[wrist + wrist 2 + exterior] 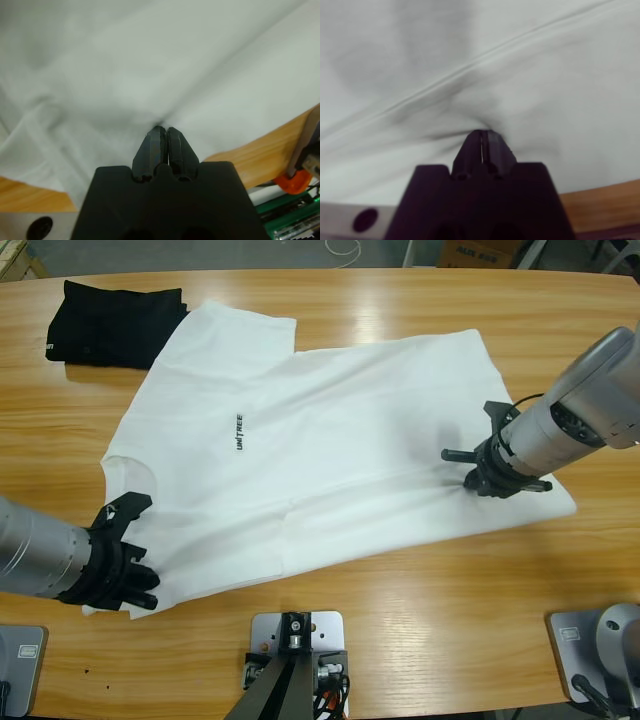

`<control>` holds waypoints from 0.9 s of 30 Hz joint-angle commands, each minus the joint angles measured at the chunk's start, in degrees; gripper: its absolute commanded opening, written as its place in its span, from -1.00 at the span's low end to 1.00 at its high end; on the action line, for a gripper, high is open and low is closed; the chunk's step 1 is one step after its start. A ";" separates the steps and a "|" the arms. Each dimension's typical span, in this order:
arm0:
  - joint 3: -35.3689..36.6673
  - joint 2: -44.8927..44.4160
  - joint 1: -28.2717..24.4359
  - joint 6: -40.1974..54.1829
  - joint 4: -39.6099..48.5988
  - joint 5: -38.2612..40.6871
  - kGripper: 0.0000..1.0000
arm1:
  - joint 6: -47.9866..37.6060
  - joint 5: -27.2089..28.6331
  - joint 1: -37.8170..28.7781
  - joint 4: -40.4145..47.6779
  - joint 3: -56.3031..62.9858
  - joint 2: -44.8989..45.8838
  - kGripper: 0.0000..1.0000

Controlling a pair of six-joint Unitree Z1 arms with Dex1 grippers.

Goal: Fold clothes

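Note:
The clothes, a white T-shirt (340,430) with a small black chest print, lie spread flat across the table, neck end to the left and hem to the right. My left gripper (135,575) sits at the shirt's near left corner. In the left wrist view its jaws (162,131) are shut on a pinch of white cloth (125,75). My right gripper (483,480) presses on the shirt near its right hem. The right wrist view shows that gripper (482,133) shut on a puckered bit of the fabric (520,75).
A black folded garment (112,320) lies at the far left of the wooden table (420,580), touching the shirt's upper sleeve. Bare wood runs along the near edge and the far right.

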State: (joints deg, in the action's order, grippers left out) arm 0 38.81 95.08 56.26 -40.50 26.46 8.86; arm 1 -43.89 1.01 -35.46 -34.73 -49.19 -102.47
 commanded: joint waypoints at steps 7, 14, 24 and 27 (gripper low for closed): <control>-1.91 -1.55 2.72 -1.25 5.20 0.63 -1.00 | -4.82 -2.35 -6.62 -8.79 4.54 -3.27 -1.00; 2.13 -7.82 2.80 -1.26 11.61 0.30 -1.00 | -9.11 -2.26 -13.06 -12.77 4.05 0.13 -1.00; 15.14 -11.85 -0.29 -4.43 18.77 -3.73 -1.00 | -3.17 2.00 -13.06 -27.95 -17.75 8.32 0.88; 18.14 -8.61 -6.00 -1.81 17.68 -4.17 -1.00 | 4.57 2.94 -10.70 -29.19 -25.62 9.79 1.00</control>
State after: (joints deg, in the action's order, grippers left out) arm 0 52.41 83.21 57.65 -44.35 44.03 6.60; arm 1 -50.35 2.01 -47.79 -60.18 -61.30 -96.93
